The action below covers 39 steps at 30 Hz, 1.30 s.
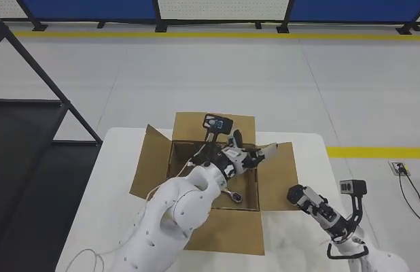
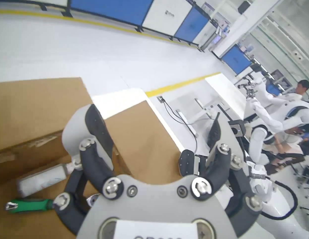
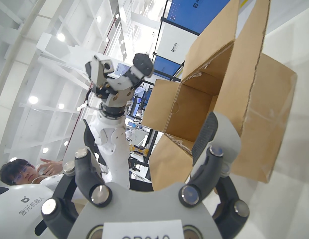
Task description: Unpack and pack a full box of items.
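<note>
**Unpacking: left pincer open over the box**

Top view: an open brown cardboard box [image 1: 196, 126] sits by the white desk [image 1: 115, 177]'s far edge. The left pincer [image 1: 254, 158] hangs over it, the right pincer [image 1: 300, 196] toward the near right corner.

Left wrist view: fingers apart, empty, above a white cylindrical tube [image 2: 41, 179] and green-handled ratchet wrench [image 2: 30, 204] inside.

Right wrist view: fingers apart, empty.

Likely next: pull both arms back from the box.

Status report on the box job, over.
Left gripper open, empty, over the box. Right gripper open, beside it. White tube and green-handled tool inside. Nothing in the way.
</note>
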### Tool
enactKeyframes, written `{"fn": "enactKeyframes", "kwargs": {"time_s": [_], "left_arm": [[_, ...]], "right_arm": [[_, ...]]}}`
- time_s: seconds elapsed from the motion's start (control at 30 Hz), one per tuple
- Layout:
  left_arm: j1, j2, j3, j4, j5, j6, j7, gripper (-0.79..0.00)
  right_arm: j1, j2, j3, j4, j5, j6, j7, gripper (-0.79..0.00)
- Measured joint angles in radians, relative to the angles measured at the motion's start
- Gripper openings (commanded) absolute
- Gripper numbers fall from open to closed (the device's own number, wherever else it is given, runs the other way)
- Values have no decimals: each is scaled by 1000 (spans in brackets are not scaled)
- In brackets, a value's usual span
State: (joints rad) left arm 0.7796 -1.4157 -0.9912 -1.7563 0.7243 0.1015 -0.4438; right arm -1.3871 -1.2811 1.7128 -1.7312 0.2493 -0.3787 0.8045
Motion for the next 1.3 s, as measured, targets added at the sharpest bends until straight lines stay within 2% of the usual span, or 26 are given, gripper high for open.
{"fn": "enactKeyframes", "kwargs": {"time_s": [0.17, 0.27, 0.53, 0.63, 0.83, 0.93, 1.07, 1.3], "left_arm": [[220, 37, -163, -253, 73, -4, 15, 0], [336, 50, -242, -360, 88, -16, 29, 0], [334, 50, -240, -357, 88, -16, 29, 0], [346, 49, -240, -353, 71, -19, 38, 0], [421, 47, -297, -384, -11, -7, 179, 0], [474, 49, -352, -422, -28, 3, 249, 0], [572, 57, -443, -484, 35, 9, 306, 0], [754, 61, -615, -577, 20, 43, 409, 0]], "right_arm": [[0, 0, -5, 1, 10, 13, 0, 0], [0, 0, -5, 1, 10, 13, 0, 0], [0, 0, -6, -2, 5, 13, -5, 0], [0, 1, -31, -36, -75, 13, -50, 0], [-4, 5, -76, -102, -299, 60, -139, 0], [-5, 6, -88, -104, -383, 93, -197, 0], [-15, 7, -96, -100, -458, 124, -278, 0], [-37, 14, -96, -95, -483, 129, -264, 0]]}}
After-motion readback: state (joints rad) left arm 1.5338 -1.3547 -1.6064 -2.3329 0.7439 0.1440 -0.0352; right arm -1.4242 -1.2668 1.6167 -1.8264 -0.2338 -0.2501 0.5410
